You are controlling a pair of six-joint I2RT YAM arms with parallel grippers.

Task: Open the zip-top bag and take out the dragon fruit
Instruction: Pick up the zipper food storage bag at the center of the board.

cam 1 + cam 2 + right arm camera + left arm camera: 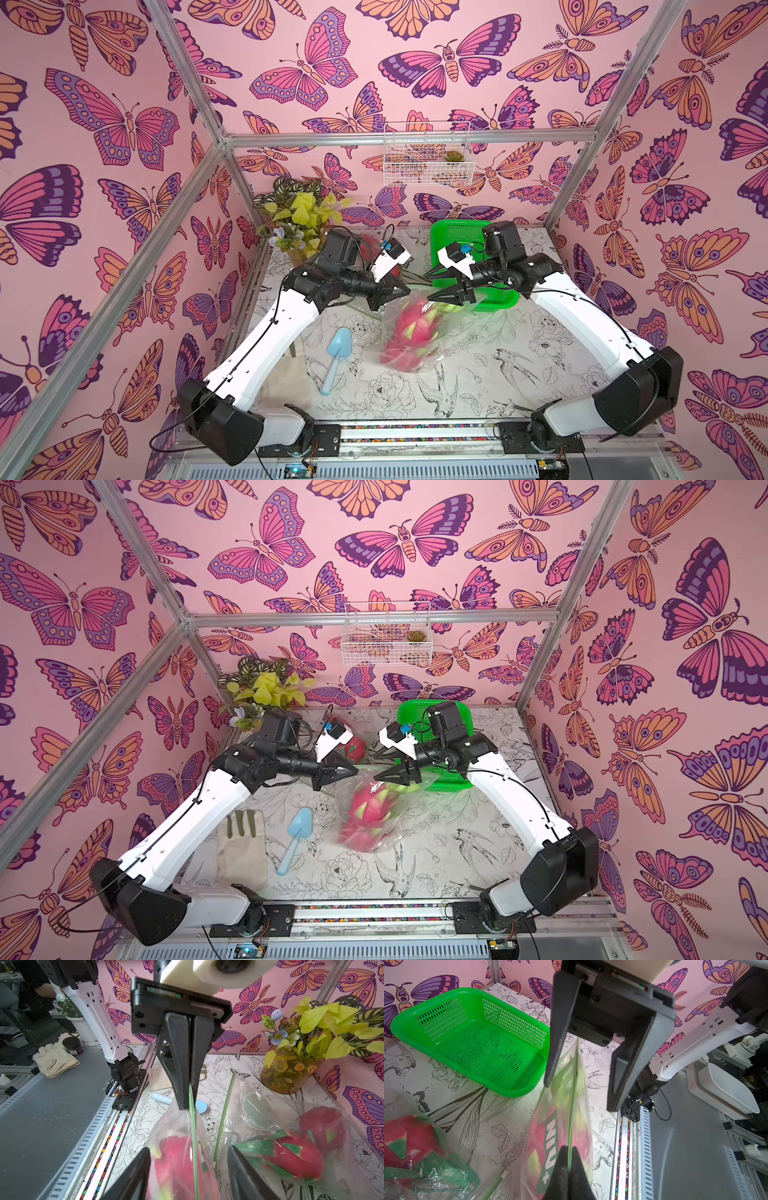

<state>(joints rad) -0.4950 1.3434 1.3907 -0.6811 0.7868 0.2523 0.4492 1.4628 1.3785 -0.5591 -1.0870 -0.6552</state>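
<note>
Butterfly-papered walls boxed in the printed tabletop [478, 374] in a top view, where the zip-top bag [409, 332] of dragon fruit [411, 326] hung at center, green basket [494, 301] at 1 o'clock. By the left wrist view, the left gripper [568, 1169] was clenched on the bag's green seal, the right gripper [581, 1093] straddling it unclosed; pinching the opposite lip seemed wise. The right wrist view showed a second bag [291, 1136] crowding that side, leaving little room.

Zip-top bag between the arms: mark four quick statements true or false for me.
1. The left gripper is shut on the green zip edge of the zip-top bag. True.
2. The right gripper has its jaws clamped on the bag. False: they stand apart, on either side of the zip edge.
3. The green basket already holds a dragon fruit. False: it is empty.
4. A dragon fruit is still inside the held bag. True.
</note>
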